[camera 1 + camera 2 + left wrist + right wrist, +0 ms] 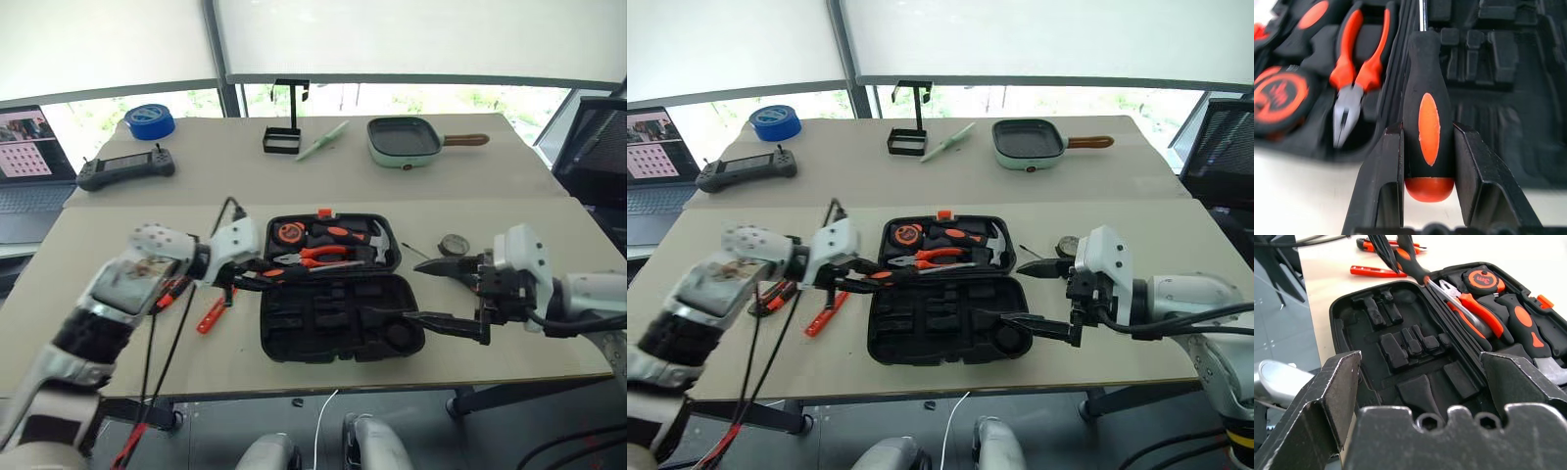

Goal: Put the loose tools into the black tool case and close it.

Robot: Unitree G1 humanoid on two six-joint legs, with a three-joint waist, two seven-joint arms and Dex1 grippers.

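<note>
We see a black tool case (343, 323) with a small orange latch (324, 212), holding orange-handled pliers (318, 257) and an orange-and-black tape measure (289, 233). The screwdriver (1427, 122) has a black handle with an orange oval and orange butt, clamped between black fingers (1476, 171). At the beige table's (294, 176) far left corner sits a blue tape roll (150, 120); a pale green pan (404, 140) has a brown handle.

Far table: blue tape roll (150, 120), black handheld controller (125, 168), black wire stand (285, 121), green square pan (406, 141) with brown handle. Laptop (29, 166) at left edge, screen lit.
</note>
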